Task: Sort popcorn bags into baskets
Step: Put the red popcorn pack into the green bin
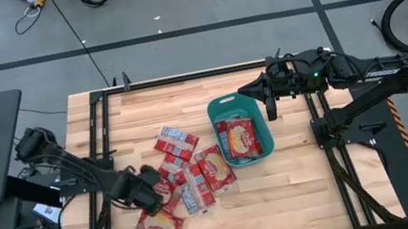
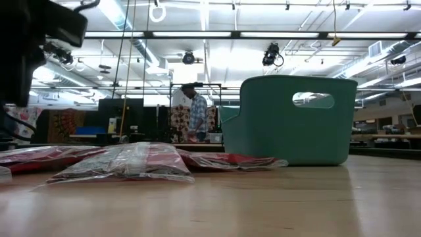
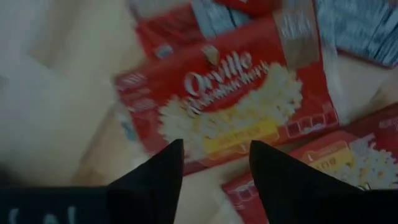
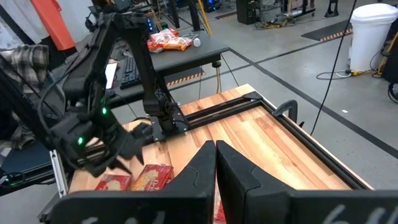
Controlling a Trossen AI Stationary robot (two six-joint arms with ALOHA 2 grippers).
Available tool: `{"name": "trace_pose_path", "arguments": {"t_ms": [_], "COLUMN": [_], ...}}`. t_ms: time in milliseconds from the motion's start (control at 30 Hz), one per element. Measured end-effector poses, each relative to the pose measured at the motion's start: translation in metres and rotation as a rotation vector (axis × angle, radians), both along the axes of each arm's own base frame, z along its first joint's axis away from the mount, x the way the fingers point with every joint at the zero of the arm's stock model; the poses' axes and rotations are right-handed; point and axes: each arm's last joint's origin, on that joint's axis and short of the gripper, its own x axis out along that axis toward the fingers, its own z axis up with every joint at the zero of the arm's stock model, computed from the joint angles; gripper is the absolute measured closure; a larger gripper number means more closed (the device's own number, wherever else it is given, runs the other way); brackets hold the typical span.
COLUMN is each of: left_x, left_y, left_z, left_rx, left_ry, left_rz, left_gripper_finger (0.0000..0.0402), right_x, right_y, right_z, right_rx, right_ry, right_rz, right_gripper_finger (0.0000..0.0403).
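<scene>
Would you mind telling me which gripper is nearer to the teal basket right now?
The right gripper: it hangs shut just beside the teal basket's far right rim. The left gripper is well off to the basket's left, open over the loose popcorn bags.

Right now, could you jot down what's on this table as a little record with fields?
Basket: teal basket on the wooden table, popcorn bags inside
Loose bags: red bags in a pile beside the basket
Left end effector: open, over the pile
Right end effector: shut, empty, above the basket's rim
Background: a person beyond the table
</scene>
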Motion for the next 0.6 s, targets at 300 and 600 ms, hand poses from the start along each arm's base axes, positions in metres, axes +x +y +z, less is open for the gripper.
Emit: {"name": "trace_pose_path", "arguments": {"t_ms": [300, 600], "left_x": [-0.04, -0.044], "left_y": [0.05, 0.084], "left_z": [0.015, -0.005], "left_rx": [-0.126, -0.363], "left_ry": [-0.149, -0.208], "left_rz": [0.131, 0.213], "left_gripper_finger": [0.0265, 0.0277], "right_x": [0.001, 0.006], "right_y": [0.0, 0.0], "right_z": [0.002, 0.001], "right_rx": [0.001, 0.004], "right_ry": [-0.027, -0.032], "right_rz": [0.0, 0.0], "right_gripper_finger": [0.0385, 0.0385]}}
